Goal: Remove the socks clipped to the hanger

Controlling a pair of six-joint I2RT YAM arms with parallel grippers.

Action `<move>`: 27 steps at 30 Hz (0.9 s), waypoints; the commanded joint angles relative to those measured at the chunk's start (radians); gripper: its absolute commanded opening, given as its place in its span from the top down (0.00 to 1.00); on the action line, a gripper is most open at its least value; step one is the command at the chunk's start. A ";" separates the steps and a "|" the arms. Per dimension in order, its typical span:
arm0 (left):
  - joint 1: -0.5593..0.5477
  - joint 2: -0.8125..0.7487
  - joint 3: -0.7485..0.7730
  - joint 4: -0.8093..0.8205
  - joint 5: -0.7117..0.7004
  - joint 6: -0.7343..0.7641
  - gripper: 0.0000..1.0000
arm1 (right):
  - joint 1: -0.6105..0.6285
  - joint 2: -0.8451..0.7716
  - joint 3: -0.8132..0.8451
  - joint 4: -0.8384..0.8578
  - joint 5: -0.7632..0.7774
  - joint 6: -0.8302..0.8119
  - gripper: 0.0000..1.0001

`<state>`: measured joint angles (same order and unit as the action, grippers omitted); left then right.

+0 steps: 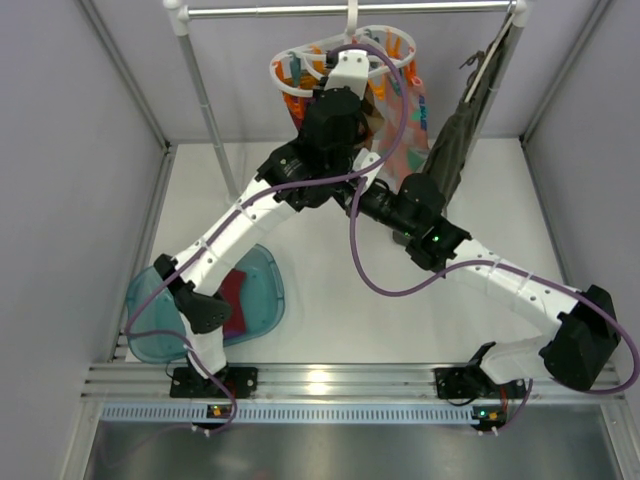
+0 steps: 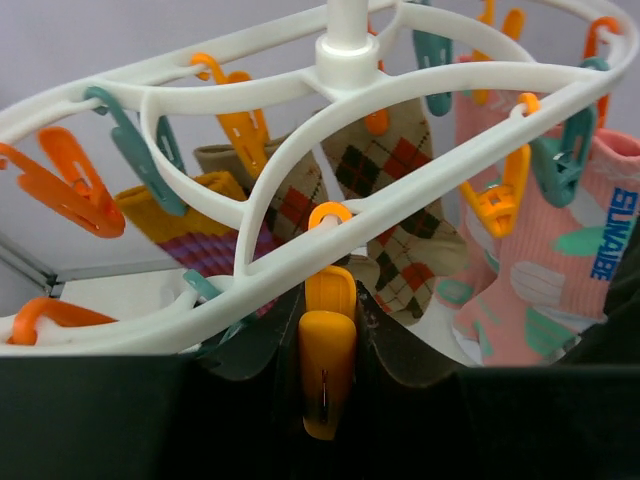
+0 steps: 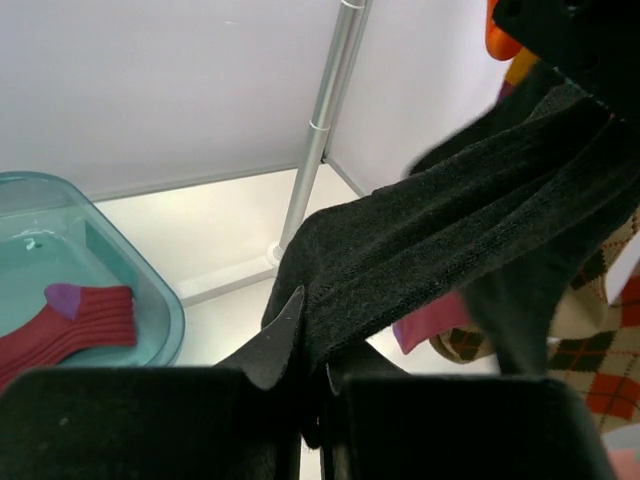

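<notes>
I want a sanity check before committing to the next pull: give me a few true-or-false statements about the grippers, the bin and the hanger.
1. The right gripper is shut on a black sock. True.
2. The teal bin is empty. False: a maroon sock lies in it.
3. An orange clip hangs between the fingers of the left gripper. True.
4. The pink sock is off the hanger. False: it hangs there, clipped.
</notes>
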<state>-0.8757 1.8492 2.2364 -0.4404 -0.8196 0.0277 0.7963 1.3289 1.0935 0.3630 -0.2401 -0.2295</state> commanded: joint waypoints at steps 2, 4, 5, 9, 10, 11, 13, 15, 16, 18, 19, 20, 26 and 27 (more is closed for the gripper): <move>0.000 -0.071 -0.044 -0.001 0.027 -0.023 0.97 | 0.020 -0.022 0.009 0.017 -0.038 -0.021 1.00; 0.000 -0.087 -0.057 -0.001 0.028 -0.023 1.00 | 0.015 -0.023 0.008 0.011 -0.031 -0.019 1.00; 0.000 -0.091 -0.060 -0.001 0.043 -0.052 1.00 | 0.008 -0.023 0.009 0.005 -0.021 -0.014 1.00; 0.000 -0.126 -0.072 -0.001 0.071 -0.071 1.00 | -0.023 -0.039 -0.006 -0.015 -0.008 0.009 1.00; 0.000 -0.133 -0.072 0.000 0.079 -0.074 1.00 | -0.035 -0.055 -0.012 -0.022 -0.007 0.018 1.00; 0.000 -0.140 -0.084 -0.001 0.088 -0.077 0.98 | -0.040 -0.065 -0.036 -0.022 -0.008 0.022 1.00; 0.000 -0.174 -0.107 -0.001 0.143 -0.097 0.42 | -0.054 -0.091 -0.055 -0.025 -0.008 0.028 1.00; 0.000 -0.200 -0.147 -0.001 0.221 -0.115 0.23 | -0.083 -0.099 -0.066 -0.030 -0.014 0.050 1.00; -0.002 -0.229 -0.162 -0.001 0.250 -0.124 0.13 | -0.101 -0.100 -0.058 -0.044 -0.022 0.055 1.00; -0.002 -0.264 -0.221 0.000 0.312 -0.149 0.09 | -0.118 -0.100 -0.050 -0.053 -0.034 0.056 1.00; 0.000 -0.304 -0.240 -0.001 0.362 -0.158 0.07 | -0.135 -0.096 -0.044 -0.061 -0.039 0.056 1.00; -0.003 -0.326 -0.285 0.000 0.381 -0.167 0.06 | -0.143 -0.093 -0.028 -0.079 -0.042 0.056 1.00; -0.003 -0.485 -0.455 0.002 0.442 -0.218 0.02 | -0.213 -0.050 0.037 -0.156 -0.169 0.047 1.00; -0.003 -0.507 -0.480 0.002 0.447 -0.218 0.02 | -0.223 -0.050 0.043 -0.173 -0.169 0.042 1.00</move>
<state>-0.8776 1.4330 1.8145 -0.4595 -0.4313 -0.1555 0.6037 1.2621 1.0691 0.2604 -0.3130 -0.1864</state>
